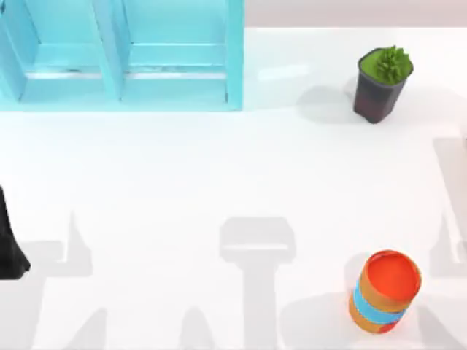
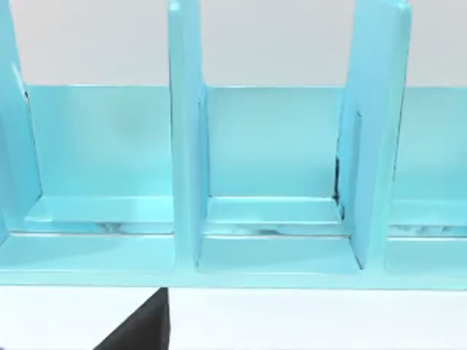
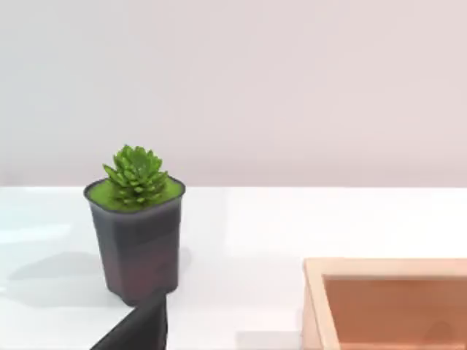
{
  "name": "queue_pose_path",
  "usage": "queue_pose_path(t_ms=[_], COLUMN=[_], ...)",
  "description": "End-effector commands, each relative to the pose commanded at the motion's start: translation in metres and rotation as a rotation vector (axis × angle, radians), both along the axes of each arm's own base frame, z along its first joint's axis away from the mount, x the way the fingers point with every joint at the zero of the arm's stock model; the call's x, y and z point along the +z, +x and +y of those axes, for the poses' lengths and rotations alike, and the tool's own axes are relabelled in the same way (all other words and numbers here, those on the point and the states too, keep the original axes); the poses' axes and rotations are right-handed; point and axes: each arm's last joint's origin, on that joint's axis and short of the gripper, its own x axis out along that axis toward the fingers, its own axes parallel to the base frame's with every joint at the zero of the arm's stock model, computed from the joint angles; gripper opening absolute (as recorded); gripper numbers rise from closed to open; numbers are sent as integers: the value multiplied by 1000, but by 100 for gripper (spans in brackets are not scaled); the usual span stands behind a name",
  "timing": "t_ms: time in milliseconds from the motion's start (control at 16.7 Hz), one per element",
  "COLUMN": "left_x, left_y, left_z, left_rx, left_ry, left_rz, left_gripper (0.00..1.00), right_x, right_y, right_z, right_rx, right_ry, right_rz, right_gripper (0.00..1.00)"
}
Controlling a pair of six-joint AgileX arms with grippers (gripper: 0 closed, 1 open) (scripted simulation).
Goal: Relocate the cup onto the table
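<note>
Upper left of the top view: light-blue shelf unit [image 1: 124, 55] on the white surface [image 1: 219, 168], compartments open toward the arms.
Left arm sits at the left edge of the frame, mid-height; a dark part of the left gripper [image 2: 142, 324] pokes in at the bottom of the left wrist view, facing the shelf dividers [image 2: 186, 138]; cannot tell if it's open or holding anything. Right gripper [image 3: 139, 328] likewise a dark sliver, state unreadable. Potted succulent [image 1: 381, 84] upper right, orange cup with blue band [image 1: 384, 292] lower right, well apart. Wooden box [image 3: 387, 302] corner in right wrist view. Cup's place is lower right in the top view.
</note>
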Motion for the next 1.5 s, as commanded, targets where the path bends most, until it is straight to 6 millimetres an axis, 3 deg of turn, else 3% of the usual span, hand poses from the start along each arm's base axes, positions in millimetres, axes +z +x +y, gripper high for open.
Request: queue_pose_path(t_ms=[300, 660, 900, 1140, 1320, 1500], left_x=[0, 0, 0, 0, 0, 0], left_y=[0, 0, 0, 0, 0, 0], left_z=[0, 0, 0, 0, 0, 0], left_rx=[0, 0, 0, 0, 0, 0], left_ry=[0, 0, 0, 0, 0, 0], left_rz=[0, 0, 0, 0, 0, 0], left_gripper=[100, 100, 100, 100, 100, 100], right_x=[11, 66, 94, 98, 94, 90], right_y=[0, 18, 54, 88, 99, 101], right_z=[-4, -28, -63, -112, -147, -169], right_rx=[-39, -155, -154, -96, -45, -12], right_ry=[-41, -187, -208, -136, -58, 0], right_rz=[66, 485, 896, 1259, 1449, 1555], right_gripper=[100, 100, 100, 100, 100, 100])
